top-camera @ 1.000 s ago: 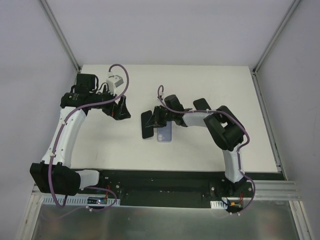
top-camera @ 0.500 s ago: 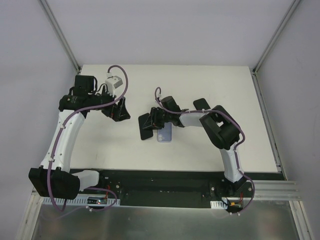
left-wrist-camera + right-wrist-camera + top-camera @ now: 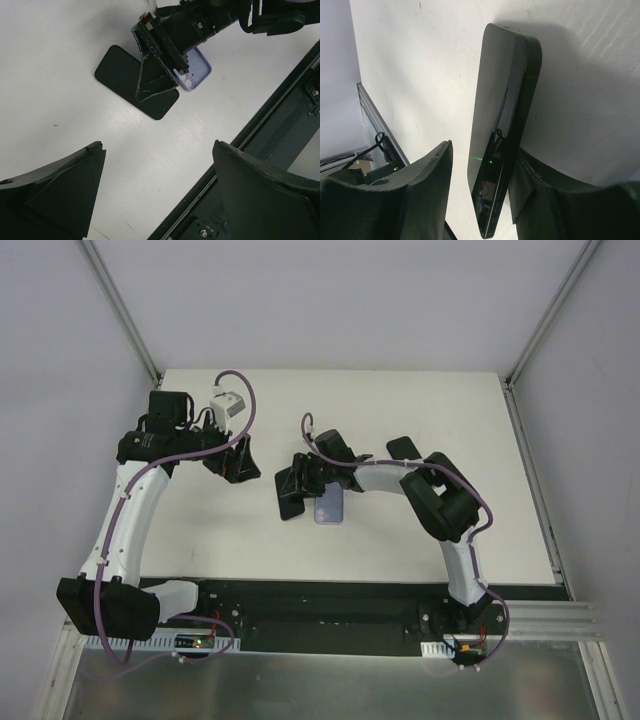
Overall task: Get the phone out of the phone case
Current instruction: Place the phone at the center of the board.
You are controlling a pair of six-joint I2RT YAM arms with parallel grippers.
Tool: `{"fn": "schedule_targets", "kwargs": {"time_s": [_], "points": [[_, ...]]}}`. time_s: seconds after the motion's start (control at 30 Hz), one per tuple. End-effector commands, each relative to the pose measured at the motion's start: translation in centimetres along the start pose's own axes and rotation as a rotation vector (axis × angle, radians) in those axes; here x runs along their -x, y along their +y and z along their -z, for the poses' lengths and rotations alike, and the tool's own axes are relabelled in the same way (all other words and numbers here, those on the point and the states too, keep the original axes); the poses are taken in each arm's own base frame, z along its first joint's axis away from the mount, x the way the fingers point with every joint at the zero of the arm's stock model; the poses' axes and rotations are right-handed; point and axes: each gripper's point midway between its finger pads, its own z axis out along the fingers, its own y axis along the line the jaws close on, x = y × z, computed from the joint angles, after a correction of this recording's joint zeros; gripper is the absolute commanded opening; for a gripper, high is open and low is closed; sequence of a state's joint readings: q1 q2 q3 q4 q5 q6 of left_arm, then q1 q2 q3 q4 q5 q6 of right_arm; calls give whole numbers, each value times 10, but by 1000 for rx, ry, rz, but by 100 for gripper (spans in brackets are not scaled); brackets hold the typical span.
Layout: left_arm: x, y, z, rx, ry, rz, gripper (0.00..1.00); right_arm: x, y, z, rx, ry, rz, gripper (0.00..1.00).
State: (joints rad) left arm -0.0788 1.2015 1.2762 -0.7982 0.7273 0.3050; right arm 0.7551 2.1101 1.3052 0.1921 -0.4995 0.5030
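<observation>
One black phone (image 3: 290, 492) between the right gripper's open fingers, beside the purple case (image 3: 329, 506). Left gripper (image 3: 238, 457) spread wide, holding nothing, over the white bench (image 3: 400, 400).

White arm links, black joints, purple cables, black wedge-shaped fingers (image 3: 65, 190)

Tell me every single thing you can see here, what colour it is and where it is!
phone: one, black, flat on the table left of the case, its right end between the right gripper's fingers
phone case: one, pale purple, empty, on the table next to the phone
table: one, white, under everything
rail: one, black, along the table's near edge
left gripper: one, black, open, hovering apart from the phone
right gripper: one, black, fingers either side of the phone
arms: two, white and black, with purple cables
</observation>
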Motion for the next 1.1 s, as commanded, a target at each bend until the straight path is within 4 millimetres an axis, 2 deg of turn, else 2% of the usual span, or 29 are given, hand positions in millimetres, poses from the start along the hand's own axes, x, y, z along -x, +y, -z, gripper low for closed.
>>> {"fn": "schedule_targets", "kwargs": {"time_s": [0.0, 0.73, 1.07], "points": [[1, -9, 5, -19, -25, -20, 92, 3, 7, 12, -64, -19, 75, 52], [2, -11, 4, -36, -26, -14, 92, 2, 11, 27, -82, -38, 138, 55], [1, -7, 3, -19, -18, -7, 96, 17, 32, 48, -69, -84, 223, 57]]}}
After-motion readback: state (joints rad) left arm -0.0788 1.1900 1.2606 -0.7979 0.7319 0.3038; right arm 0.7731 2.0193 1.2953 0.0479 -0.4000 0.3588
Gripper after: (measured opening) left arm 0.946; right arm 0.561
